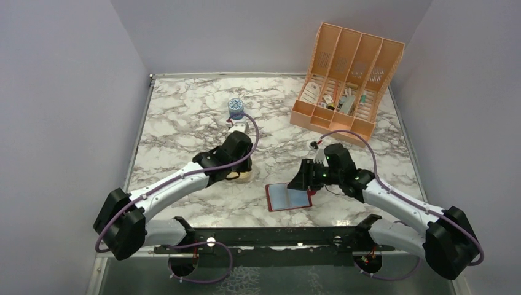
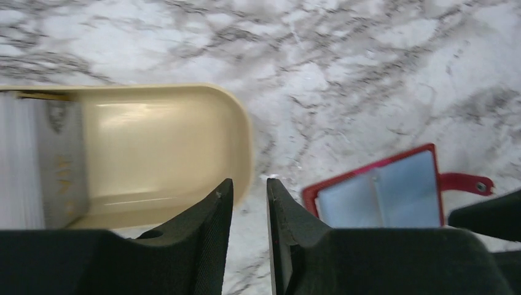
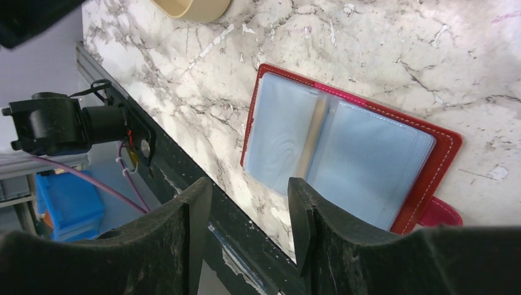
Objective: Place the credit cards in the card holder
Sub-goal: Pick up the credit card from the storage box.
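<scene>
Desk [image 1: 184,117], marble-patterned, holding:
- Card holder [image 1: 289,196], one: dark red, lying open and flat at 5 o'clock of centre, two pale blue pockets facing up.
- Credit cards [image 2: 24,166]: one grey stack at one end of the tan tray [image 2: 166,147], number unreadable.
- Tan tray, one: at 7 o'clock.
- Peach organizer [image 1: 350,74], one: at 1 o'clock.
- Left end effector [image 2: 249,187]: over the tray's rim, released, narrow gap, nothing between.
- Right end effector [image 3: 250,184]: above the card holder, released wide, empty.
</scene>
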